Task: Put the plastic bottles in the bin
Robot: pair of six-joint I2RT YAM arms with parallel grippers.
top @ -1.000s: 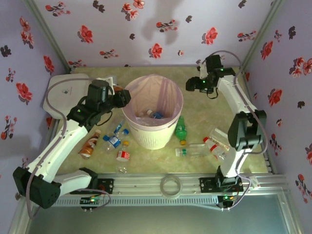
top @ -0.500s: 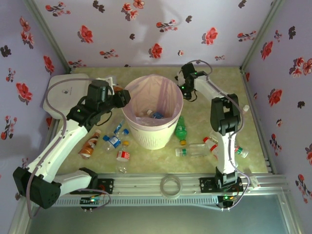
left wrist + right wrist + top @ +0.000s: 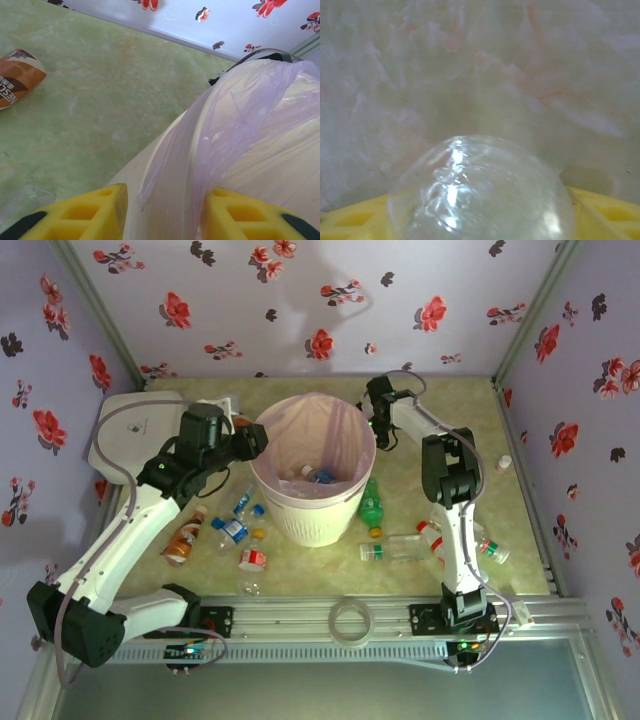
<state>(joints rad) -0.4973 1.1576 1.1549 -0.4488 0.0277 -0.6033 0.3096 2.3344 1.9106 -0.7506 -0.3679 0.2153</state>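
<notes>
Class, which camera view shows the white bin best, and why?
Top external: the bin appears whole, with its open mouth and white wall. Left wrist gives a close-up slice of rim and liner.

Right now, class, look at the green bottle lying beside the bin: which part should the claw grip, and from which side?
Grip the green bottle across its mid-body, coming straight down from above. It lies flat with its cap toward the near edge, so its round sides face left and right. The bin stands close on its left, so a sideways approach looks blocked.
</notes>
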